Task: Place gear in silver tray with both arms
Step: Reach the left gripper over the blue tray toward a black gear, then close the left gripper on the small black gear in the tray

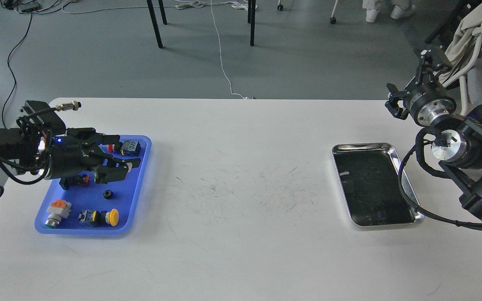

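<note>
Your left gripper [117, 156] hangs low over the blue tray [137, 184], fingers spread, nothing between them. One small black gear [107, 193] lies in that tray just below the gripper – beside it a yellow button [113, 216]. The silver tray [408, 192] sits well apart, far across the table [241, 234]. Your right gripper [408, 90] is raised beyond the silver tray – its fingers are spread open.
</note>
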